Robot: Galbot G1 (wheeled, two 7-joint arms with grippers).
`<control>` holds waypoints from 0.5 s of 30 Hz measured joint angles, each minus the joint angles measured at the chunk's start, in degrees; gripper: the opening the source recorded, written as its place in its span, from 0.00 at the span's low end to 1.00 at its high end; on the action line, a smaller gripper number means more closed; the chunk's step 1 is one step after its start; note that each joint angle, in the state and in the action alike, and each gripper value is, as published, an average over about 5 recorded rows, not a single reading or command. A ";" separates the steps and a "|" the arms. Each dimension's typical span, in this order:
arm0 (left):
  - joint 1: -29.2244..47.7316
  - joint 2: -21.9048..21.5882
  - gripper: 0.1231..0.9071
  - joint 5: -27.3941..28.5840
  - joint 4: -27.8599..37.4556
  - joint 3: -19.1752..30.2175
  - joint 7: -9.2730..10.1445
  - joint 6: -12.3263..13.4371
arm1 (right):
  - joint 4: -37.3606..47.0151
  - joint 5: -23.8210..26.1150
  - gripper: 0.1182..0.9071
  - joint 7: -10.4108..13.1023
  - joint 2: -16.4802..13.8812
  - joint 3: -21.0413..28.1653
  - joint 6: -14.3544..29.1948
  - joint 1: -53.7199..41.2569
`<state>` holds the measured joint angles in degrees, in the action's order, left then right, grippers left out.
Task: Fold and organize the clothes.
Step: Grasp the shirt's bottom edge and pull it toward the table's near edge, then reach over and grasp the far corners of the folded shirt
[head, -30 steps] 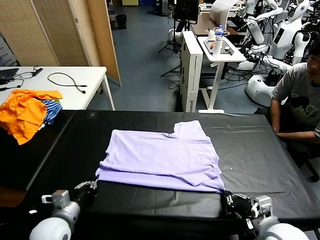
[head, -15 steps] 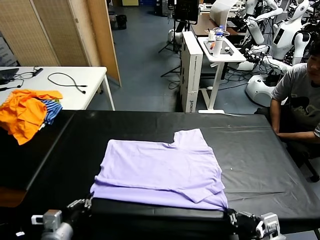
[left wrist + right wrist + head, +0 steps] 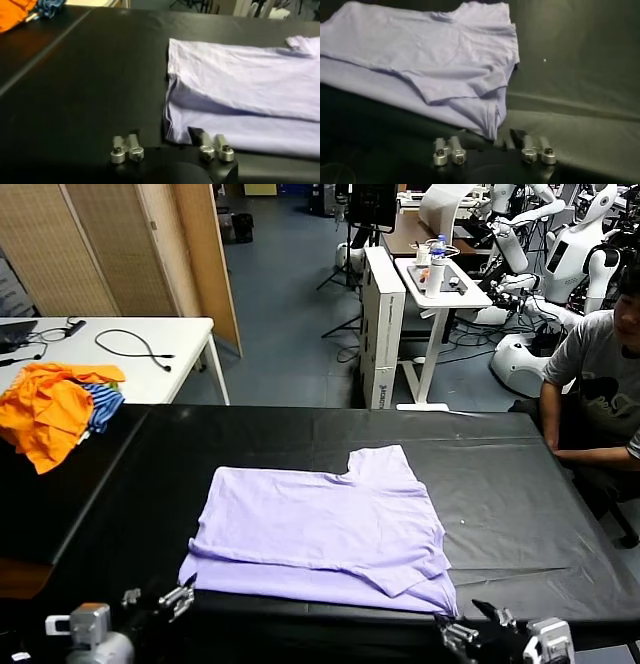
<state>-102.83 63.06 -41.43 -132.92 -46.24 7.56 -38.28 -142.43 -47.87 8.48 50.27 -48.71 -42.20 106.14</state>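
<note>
The clothes are one light lavender T-shirt (image 3: 320,524) lying folded in two layers on the black table (image 3: 510,474), a sleeve pointing to the far side. My left gripper (image 3: 160,599) stands open at the shirt's near left corner. In the left wrist view that corner (image 3: 175,131) lies loose on the table just ahead of the open left gripper (image 3: 167,144). My right gripper (image 3: 470,622) is open at the near right corner. In the right wrist view the shirt (image 3: 420,50) ends in a corner just ahead of the open right gripper (image 3: 490,144).
Orange garments (image 3: 45,409) and a striped cloth (image 3: 105,402) are piled at the table's far left. A white table (image 3: 150,349) with a cable stands behind them. A seated person (image 3: 600,374) leans on the far right edge. Bare black table surrounds the shirt.
Both grippers have opened and let go of the shirt's near corners. They drew back toward the table's near edge, and the near hem now lies flat.
</note>
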 joint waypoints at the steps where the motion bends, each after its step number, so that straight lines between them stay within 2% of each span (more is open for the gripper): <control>1: 0.98 -0.42 1.00 -1.03 -0.15 -0.64 -0.03 -1.24 | 0.46 -1.02 1.00 0.18 -0.92 -0.08 0.00 -1.47; 4: 4.60 -1.84 1.00 -4.87 0.20 -2.00 1.02 -3.53 | 2.61 -3.69 1.00 1.33 -3.89 0.81 0.00 -6.77; 7: 9.01 -3.67 1.00 -9.91 1.81 -2.13 3.42 -3.98 | 5.69 -5.83 1.00 2.74 -6.74 3.53 0.00 -13.43; 12: 17.37 -7.52 1.00 -18.94 5.89 -0.31 7.83 -3.98 | 12.22 -7.41 1.00 4.54 -9.95 11.00 0.00 -25.66; 15: 22.48 -10.00 1.00 -22.89 8.66 1.59 9.05 -3.98 | 16.44 -7.71 1.00 5.10 -10.38 16.42 0.00 -32.70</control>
<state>-80.35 53.06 -64.32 -124.27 -44.64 16.62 -42.26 -125.99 -55.58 13.58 39.89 -32.29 -42.20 73.44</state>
